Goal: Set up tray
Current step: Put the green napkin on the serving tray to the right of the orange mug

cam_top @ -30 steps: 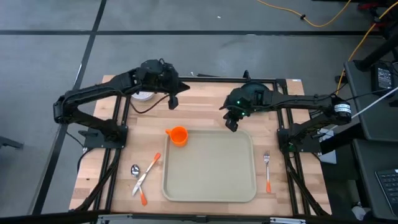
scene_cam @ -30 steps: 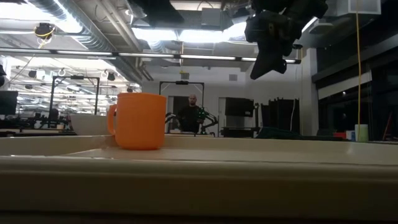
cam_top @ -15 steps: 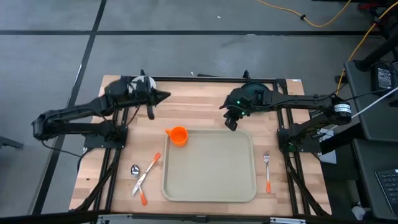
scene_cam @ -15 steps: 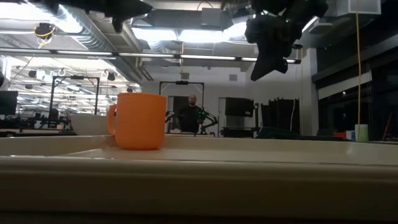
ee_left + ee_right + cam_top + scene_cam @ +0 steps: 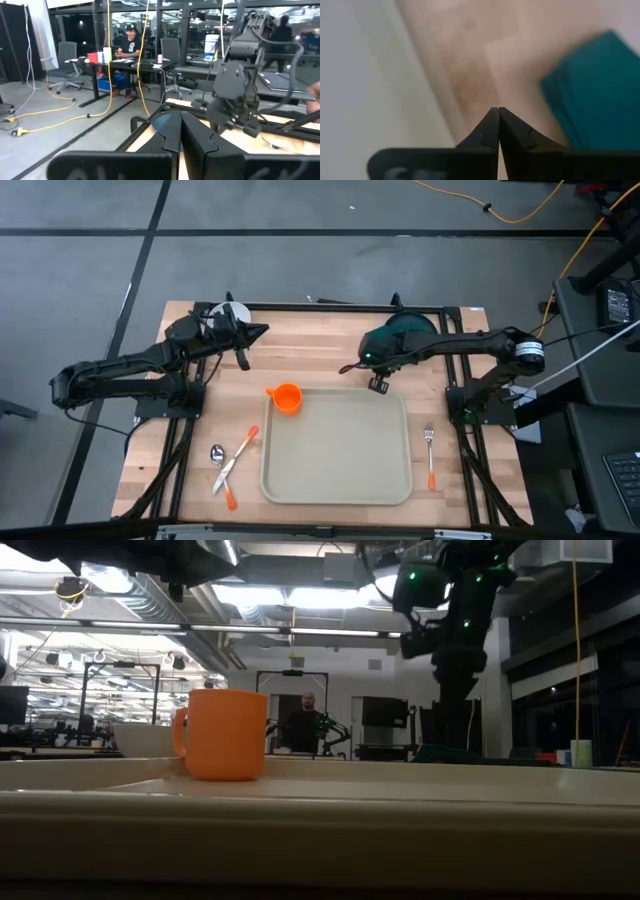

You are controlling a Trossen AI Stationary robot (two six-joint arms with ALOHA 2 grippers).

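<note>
A butcher-block table (image 5: 320, 350) stands on grey floor, and the beige tray (image 5: 340, 455) lies at its near centre, bare but for an orange cup. The orange cup (image 5: 287, 397) sits at the tray's 11 o'clock corner, just inside the rim (the low view shows it standing upright). A fork (image 5: 430, 452) lies at the tray's 3 o'clock; a spoon (image 5: 217, 453) and an orange-handled knife (image 5: 238, 460) lie at its 9 o'clock.

The right gripper (image 5: 377, 384) hangs above the tray's 12 o'clock edge; only its wrist view shows its fingers (image 5: 492, 131) pressed together, beside a teal plate (image 5: 590, 95). The left gripper (image 5: 258, 333) is over the far-left table, fingers together too, near a white bowl (image 5: 228, 313). No writing is legible.
</note>
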